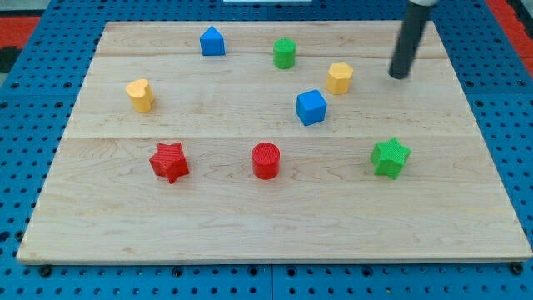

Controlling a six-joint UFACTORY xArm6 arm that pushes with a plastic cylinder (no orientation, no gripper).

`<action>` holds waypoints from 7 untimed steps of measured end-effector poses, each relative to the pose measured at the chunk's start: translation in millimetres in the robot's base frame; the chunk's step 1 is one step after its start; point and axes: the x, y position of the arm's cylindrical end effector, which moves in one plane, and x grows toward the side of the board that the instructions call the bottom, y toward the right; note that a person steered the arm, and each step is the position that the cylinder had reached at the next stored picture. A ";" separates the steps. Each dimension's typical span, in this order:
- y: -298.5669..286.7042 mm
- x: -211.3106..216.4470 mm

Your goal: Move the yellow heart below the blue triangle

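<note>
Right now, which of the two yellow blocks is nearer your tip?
The yellow pentagon-like block, beside the blue cube, just left of my tip. The yellow heart sits far off at the view's left.

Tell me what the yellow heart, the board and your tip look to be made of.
The yellow heart looks like matte plastic, possibly 3D-printed: uniform colour, no shine; ridges are faint at best. The board looks like pale unfinished wood, with visible grain and plank seams. My tip, at the view's upper right, is a dark rod; metal or plastic, I cannot tell.
</note>
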 end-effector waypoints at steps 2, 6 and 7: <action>-54.9 -23.0; -242.7 -146.1; -302.5 -143.5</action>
